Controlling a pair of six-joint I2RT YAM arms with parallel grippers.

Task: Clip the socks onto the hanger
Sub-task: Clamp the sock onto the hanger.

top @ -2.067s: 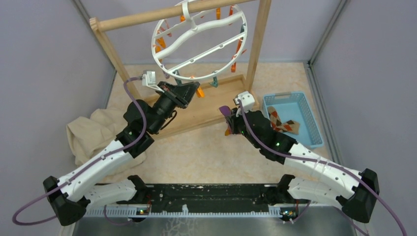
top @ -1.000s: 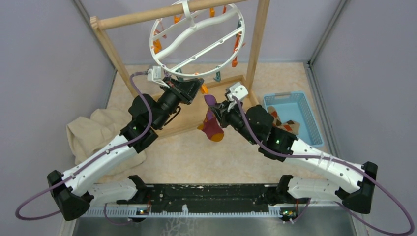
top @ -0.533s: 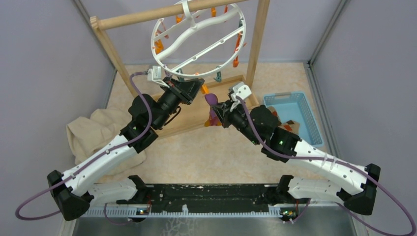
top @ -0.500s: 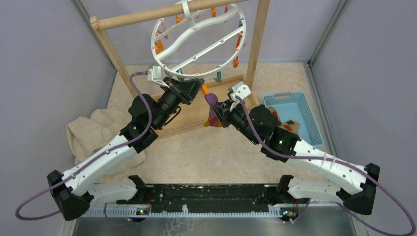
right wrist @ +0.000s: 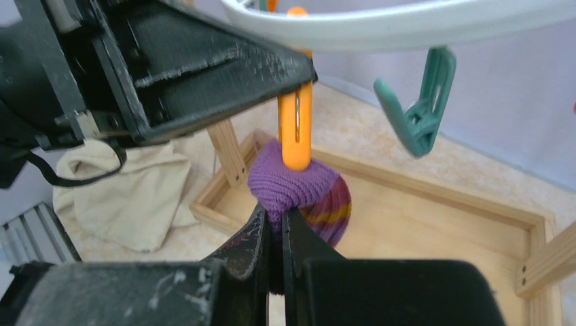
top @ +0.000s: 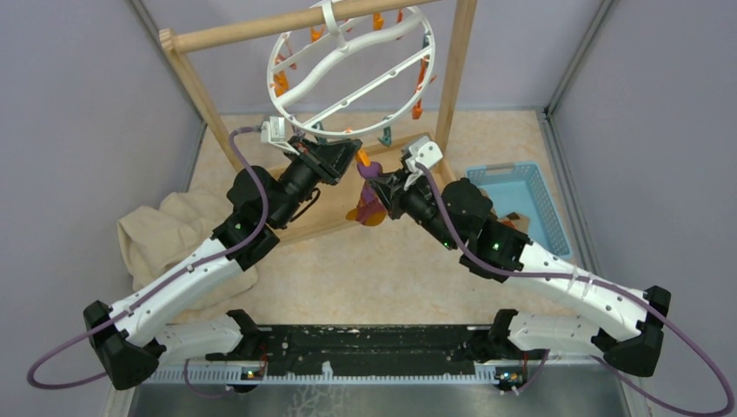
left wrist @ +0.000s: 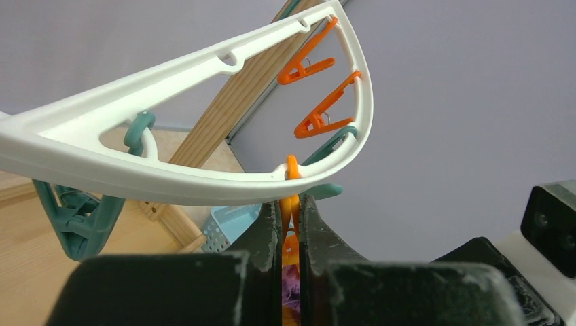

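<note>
Patience counts: the left gripper [left wrist: 289, 212], pinched on the orange clip [right wrist: 296, 129] under the hanger [left wrist: 170, 180] just above it, should hold its squeeze until the right gripper [right wrist: 274, 227], clamped on the purple sock [right wrist: 309, 193], feeds the cuff up into the clip directly overhead.

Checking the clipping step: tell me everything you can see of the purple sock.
The purple sock is a small ribbed knit, purple at the bunched cuff, with maroon and orange stripes below. The right hand pinches it just under the cuff, holding it in the air above the wooden base. The tip of an orange clip, squeezed by the left hand, meets the cuff's top; whether it bites is unclear.
</note>
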